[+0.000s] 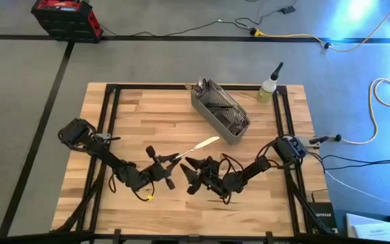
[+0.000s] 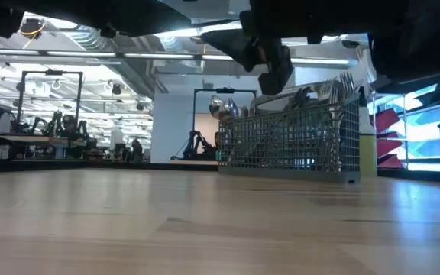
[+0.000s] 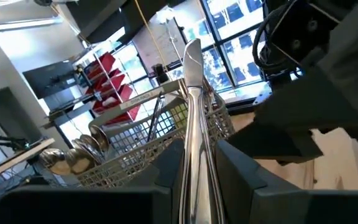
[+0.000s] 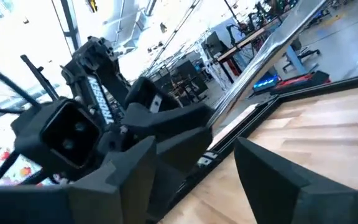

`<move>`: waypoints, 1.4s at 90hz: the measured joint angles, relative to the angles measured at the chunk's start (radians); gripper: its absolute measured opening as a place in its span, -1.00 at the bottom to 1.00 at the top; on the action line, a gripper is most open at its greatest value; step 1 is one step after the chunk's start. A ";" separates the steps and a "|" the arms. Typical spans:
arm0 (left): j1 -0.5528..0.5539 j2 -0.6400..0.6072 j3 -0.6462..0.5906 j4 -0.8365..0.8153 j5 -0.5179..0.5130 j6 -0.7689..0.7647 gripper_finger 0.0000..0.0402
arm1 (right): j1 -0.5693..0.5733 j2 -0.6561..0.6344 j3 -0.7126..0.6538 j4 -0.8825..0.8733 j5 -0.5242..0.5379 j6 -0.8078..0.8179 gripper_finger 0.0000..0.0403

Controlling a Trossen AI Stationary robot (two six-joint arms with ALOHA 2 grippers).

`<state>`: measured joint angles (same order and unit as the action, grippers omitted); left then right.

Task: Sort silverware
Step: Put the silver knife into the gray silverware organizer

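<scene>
One slim silver piece of silverware (image 1: pixel 196 148) is lifted above the table's middle, with my left gripper (image 1: pixel 170 160) shut on it. Its free end (image 3: pixel 191 53) points toward the gray mesh basket (image 1: pixel 220 112). The basket stands at the far middle of the table and holds several more silver pieces (image 3: pixel 79 155). My right gripper (image 1: pixel 189 175) hangs just to the right of the left one, open with nothing between its fingers (image 4: pixel 194 149). It faces the left arm's wrist. My left gripper pinches the piece's shaft (image 3: pixel 194 146) between its two fingers (image 3: pixel 169 165), which lie along it. The long free part sticks out past the fingertips toward the basket, clear of the table. The fingers hide which end of the piece they hold.
A small bottle with a black nozzle (image 1: pixel 268 88) stands at the far right corner beside the basket. The table has a black frame along its edges (image 1: pixel 110 102). Bare wood lies to the near and left sides. A red toolbox (image 1: pixel 66 17) sits on the floor beyond.
</scene>
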<state>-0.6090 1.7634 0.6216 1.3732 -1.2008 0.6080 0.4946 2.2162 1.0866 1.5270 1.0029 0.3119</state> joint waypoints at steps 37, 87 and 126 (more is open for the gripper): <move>-0.001 0.000 0.000 0.000 0.003 -0.001 -0.72 | -0.040 0.000 0.000 0.042 0.025 -0.012 0.00; -0.008 0.000 0.000 -0.003 0.002 0.001 -0.72 | -0.063 0.000 0.000 0.044 -0.005 0.024 -0.72; -0.008 0.001 0.000 0.006 -0.029 0.026 -0.35 | -0.063 -0.008 -0.003 0.038 -0.046 -0.024 -0.99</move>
<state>-0.6174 1.7645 0.6216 1.3795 -1.2298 0.6342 0.4320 2.2081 1.0840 1.5650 0.9573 0.2881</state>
